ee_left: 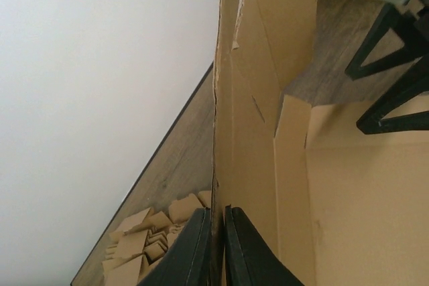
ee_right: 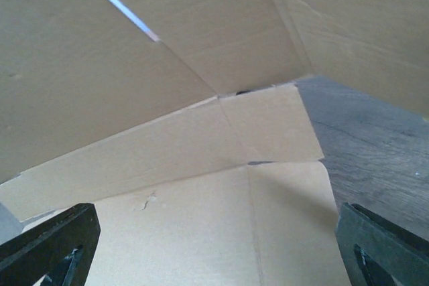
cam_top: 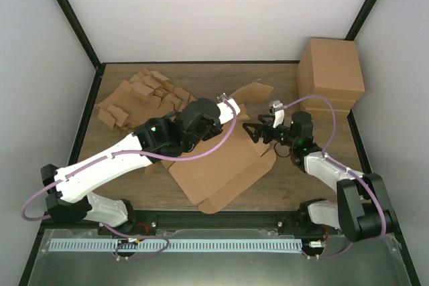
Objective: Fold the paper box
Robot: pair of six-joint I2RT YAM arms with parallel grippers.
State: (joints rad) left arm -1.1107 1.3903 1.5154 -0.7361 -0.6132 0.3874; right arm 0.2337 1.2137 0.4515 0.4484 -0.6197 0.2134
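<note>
Centrally, the left gripper (ee_left: 216, 216) is clamped on a raised wall of the paper box (cam_top: 221, 169). The right gripper (ee_right: 214, 232) is spread wide over the box's inner panel. The box lies on a wooden table (cam_top: 275, 73) within white walls (cam_top: 221, 11). Behind the box, a heap of cardboard blanks (cam_top: 144, 97) lies left and a stack of cardboard boxes (cam_top: 332, 75) stands right.

Both arms (cam_top: 100, 169) are white with black joints, black jaws, lilac cables (cam_top: 25, 207).
</note>
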